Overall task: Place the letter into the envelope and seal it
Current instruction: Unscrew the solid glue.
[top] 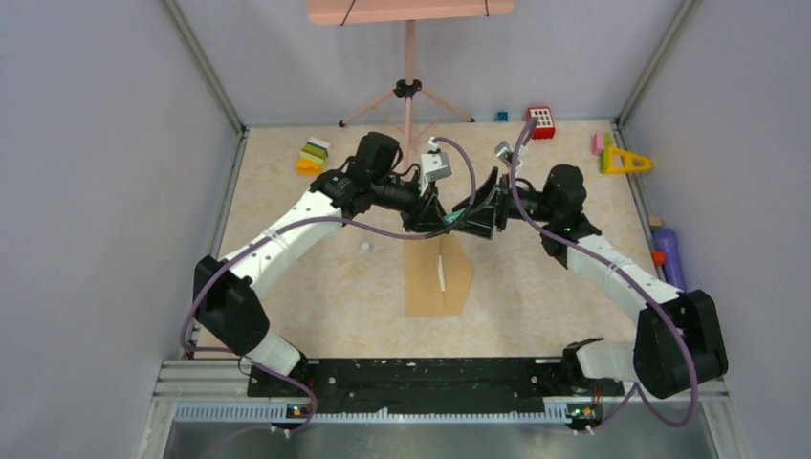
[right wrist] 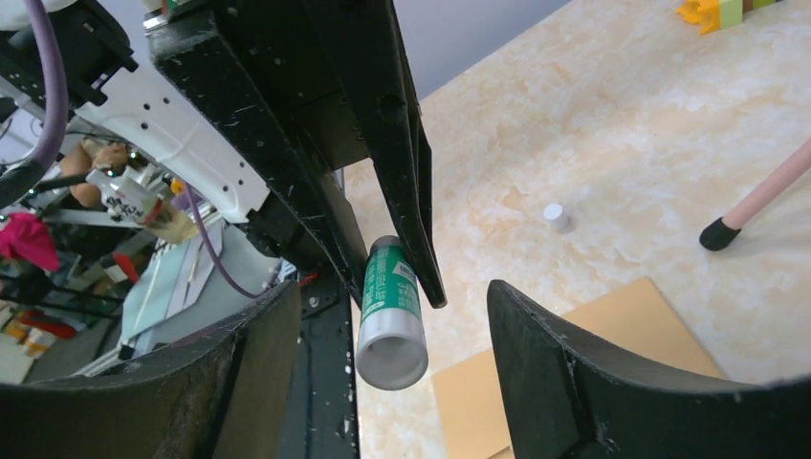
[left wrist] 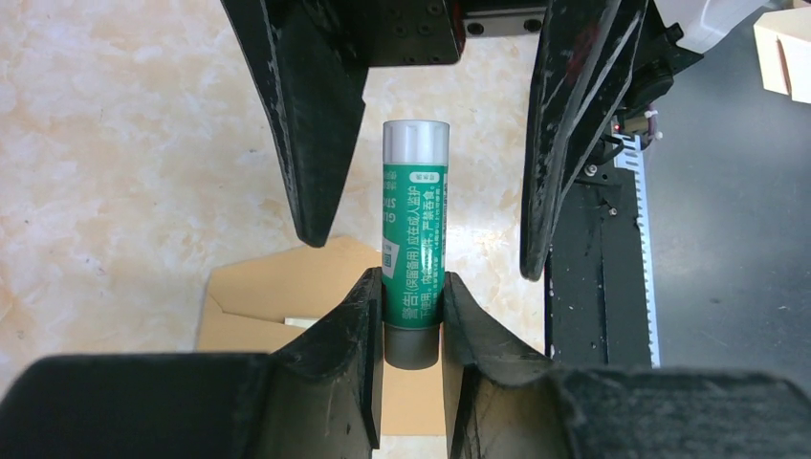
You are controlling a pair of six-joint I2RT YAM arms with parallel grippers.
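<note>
2 arms (top: 287,239): white links, blk joints, purple cables (top: 325,221), scuffed blk jaws.

Cannot see envelope's (top: 430,287) 12 o'clock end from above: buried under left gripper (top: 442,224) and right gripper (top: 461,218). See only a thin strip of letter (top: 441,271). See glue stick's (left wrist: 415,220) base between left fingers (left wrist: 359,325). Cannot identify white speck (top: 364,246) at envelope's 9 o'clock.

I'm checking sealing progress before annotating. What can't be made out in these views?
Letter: top view, only a pale sliver shows; the envelope hides the rest.
Envelope's far end: top view, covered by the left gripper and right gripper.
Glue stick: top view, almost wholly hidden between both grippers.
Small white object on the table: right wrist view, too small to identify.
</note>
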